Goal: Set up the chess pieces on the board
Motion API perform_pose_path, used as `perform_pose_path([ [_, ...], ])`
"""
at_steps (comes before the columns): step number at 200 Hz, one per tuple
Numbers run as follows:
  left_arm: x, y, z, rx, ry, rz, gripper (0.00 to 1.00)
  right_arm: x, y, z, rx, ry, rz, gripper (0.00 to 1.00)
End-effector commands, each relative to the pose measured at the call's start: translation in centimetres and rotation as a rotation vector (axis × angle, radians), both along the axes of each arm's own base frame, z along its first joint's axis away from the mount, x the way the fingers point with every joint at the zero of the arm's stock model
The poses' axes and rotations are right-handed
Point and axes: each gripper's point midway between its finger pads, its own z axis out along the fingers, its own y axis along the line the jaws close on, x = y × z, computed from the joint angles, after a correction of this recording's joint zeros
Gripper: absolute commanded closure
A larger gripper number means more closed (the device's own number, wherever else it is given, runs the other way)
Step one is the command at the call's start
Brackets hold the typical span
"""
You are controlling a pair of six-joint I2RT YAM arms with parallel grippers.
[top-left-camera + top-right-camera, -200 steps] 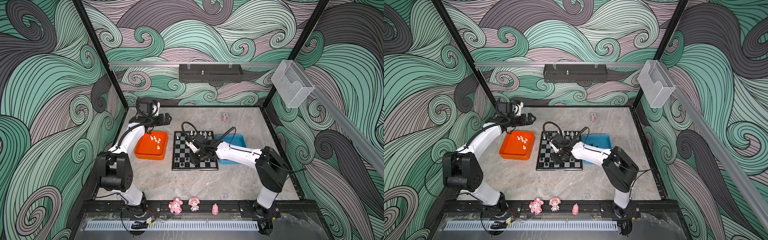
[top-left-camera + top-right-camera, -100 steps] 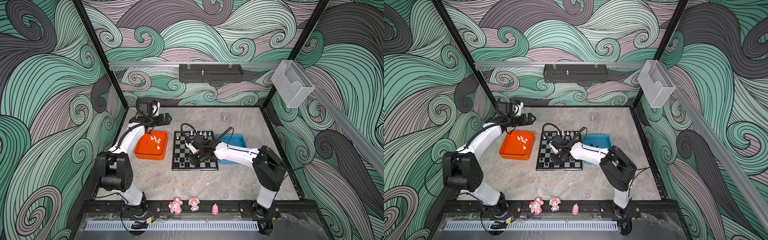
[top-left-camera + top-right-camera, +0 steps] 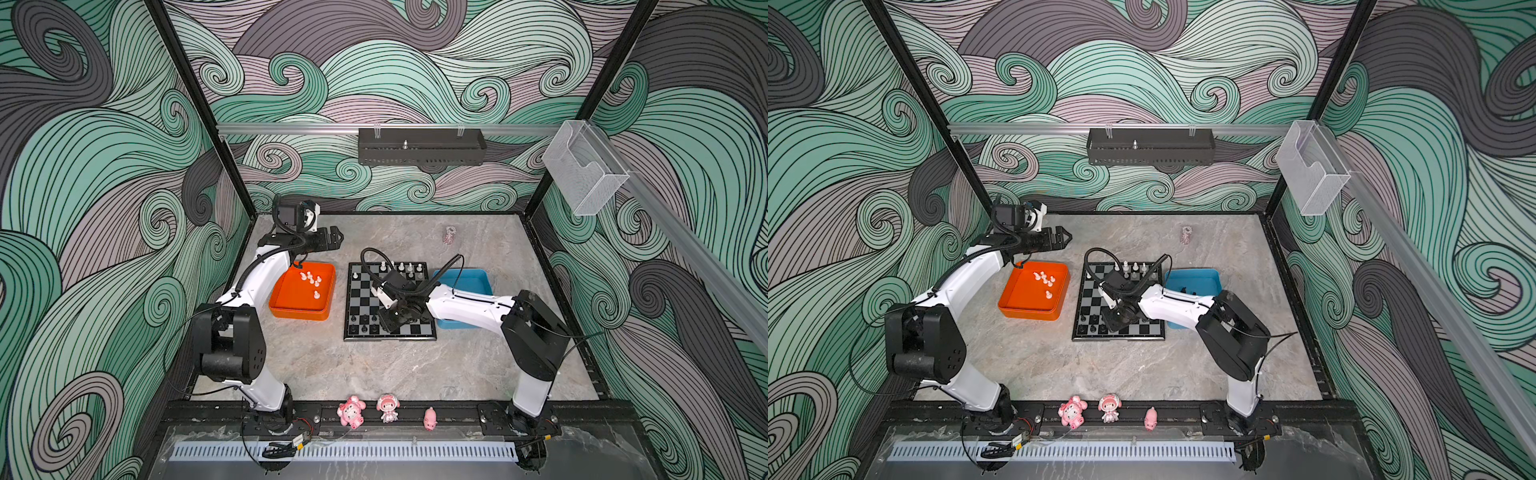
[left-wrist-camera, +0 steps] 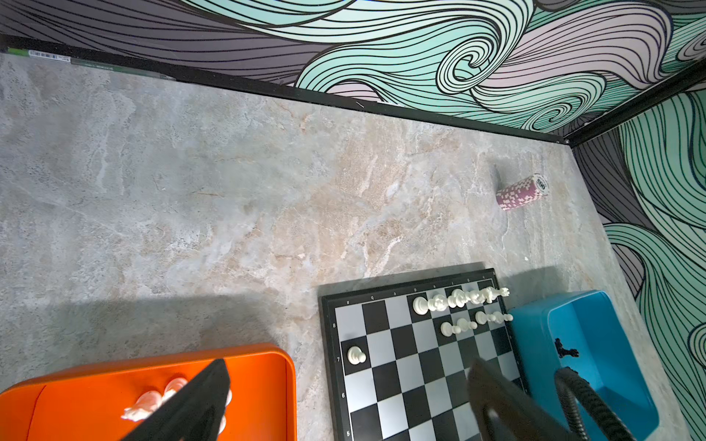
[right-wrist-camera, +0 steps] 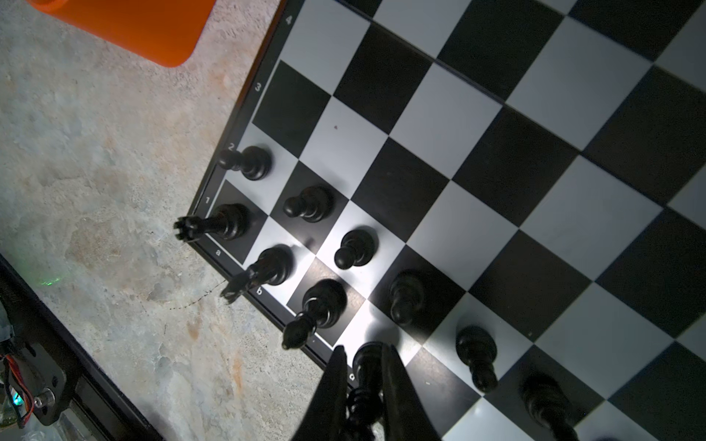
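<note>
Chess pieces [image 5: 311,204] are partly on the board [image 3: 360,297] already: black ones along the near edge, white ones [image 3: 409,269] at the far edge, and more white sitting in the orange tray [image 3: 299,311] just left of it. The right gripper [image 5: 363,349] has its fingers [image 5: 395,376] pinched narrow on a black piece [image 5: 367,362] in the near row, with black neighbours crowding pretty close. That arm lies across the blue tray [image 3: 478,276]. The left gripper [image 3: 337,241] hangs wide open over the table [image 3: 374,374] past the orange tray. A roll of poker chips [image 4: 521,193] lies far back.
</note>
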Motion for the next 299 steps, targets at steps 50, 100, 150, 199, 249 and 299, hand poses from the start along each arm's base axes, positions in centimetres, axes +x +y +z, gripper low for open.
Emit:
perform_pose_path([
  [50, 0.28, 0.18, -0.12, -0.012, 0.000, 0.004, 0.01, 0.25, 0.51, -0.09, -0.010, -0.004, 0.001, 0.81],
  [100, 0.24, 0.11, -0.22, -0.014, 0.002, 0.001, 0.01, 0.29, 0.55, -0.13, -0.010, -0.005, 0.003, 0.81],
  [150, 0.27, 0.05, -0.15, -0.016, 0.000, -0.002, 0.01, 0.34, 0.34, 0.02, -0.021, -0.007, -0.003, 0.81],
  [199, 0.26, -0.09, -0.15, -0.024, 0.000, -0.006, 0.01, 0.27, 0.11, 0.17, -0.026, -0.009, -0.005, 0.82],
  [249, 0.29, -0.15, -0.13, -0.026, -0.001, -0.009, 0.01, 0.29, -0.02, 0.45, -0.026, -0.015, -0.007, 0.84],
  [299, 0.29, -0.19, 0.00, -0.029, -0.004, -0.010, 0.01, 0.25, -0.03, 0.77, -0.024, -0.020, -0.006, 0.86],
])
